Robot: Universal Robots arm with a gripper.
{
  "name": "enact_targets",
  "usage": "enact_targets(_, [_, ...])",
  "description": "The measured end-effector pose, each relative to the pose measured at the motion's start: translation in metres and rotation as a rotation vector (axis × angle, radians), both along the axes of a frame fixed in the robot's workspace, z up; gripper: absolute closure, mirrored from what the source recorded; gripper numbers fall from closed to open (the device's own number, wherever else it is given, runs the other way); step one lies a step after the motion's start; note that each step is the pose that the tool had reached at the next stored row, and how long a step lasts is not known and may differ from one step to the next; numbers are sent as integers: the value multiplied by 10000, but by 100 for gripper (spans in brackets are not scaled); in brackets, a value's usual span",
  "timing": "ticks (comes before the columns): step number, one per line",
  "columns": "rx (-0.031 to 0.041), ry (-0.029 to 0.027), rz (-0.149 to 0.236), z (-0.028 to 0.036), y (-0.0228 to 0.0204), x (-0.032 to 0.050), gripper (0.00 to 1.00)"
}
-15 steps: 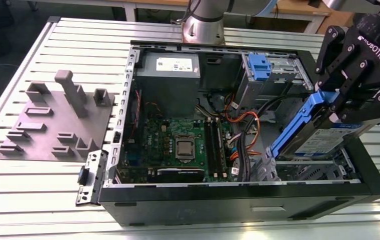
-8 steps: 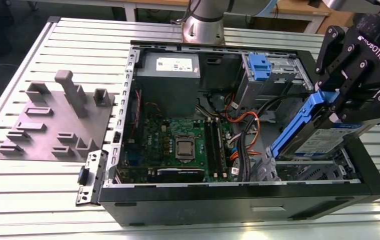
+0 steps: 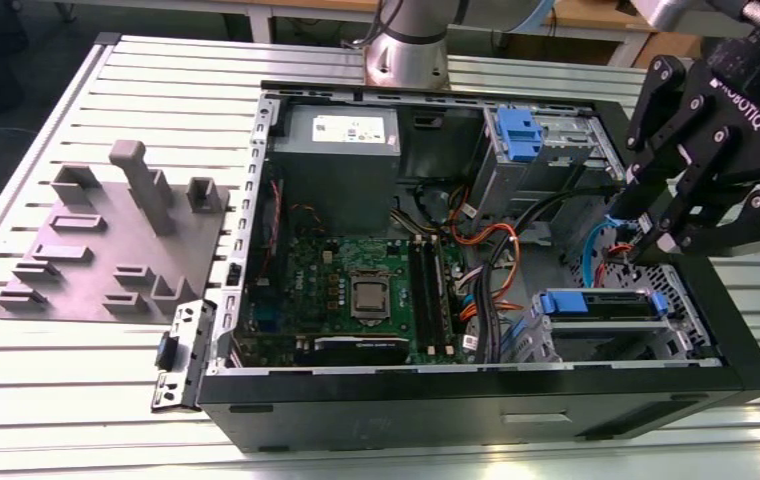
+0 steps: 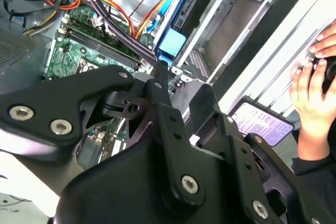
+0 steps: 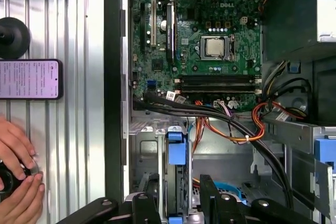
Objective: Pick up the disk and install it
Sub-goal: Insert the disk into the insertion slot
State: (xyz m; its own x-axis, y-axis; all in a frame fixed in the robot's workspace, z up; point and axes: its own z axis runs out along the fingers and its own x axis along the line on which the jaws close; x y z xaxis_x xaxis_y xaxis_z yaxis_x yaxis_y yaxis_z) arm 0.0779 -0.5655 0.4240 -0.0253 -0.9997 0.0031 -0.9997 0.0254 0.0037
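Fingers [image 5: 150,198] apart, empty, over the disk [image 5: 177,153] seated in the drive cage [image 5: 143,153]

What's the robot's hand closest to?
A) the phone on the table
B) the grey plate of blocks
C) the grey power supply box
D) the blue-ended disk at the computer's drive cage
D: in the exterior view the open hand hangs just over the disk at the drive cage, and the first wrist view looks past its fingers at the disk's blue end.
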Motion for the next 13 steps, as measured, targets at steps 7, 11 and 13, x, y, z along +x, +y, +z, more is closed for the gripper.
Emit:
enact_targets(7, [-1,0,0,-126,-1,4,64])
enact_targets(11, [-2,0,0,-199,0,8,82])
enact_targets(13, [-2,0,0,-235,-1,10,87])
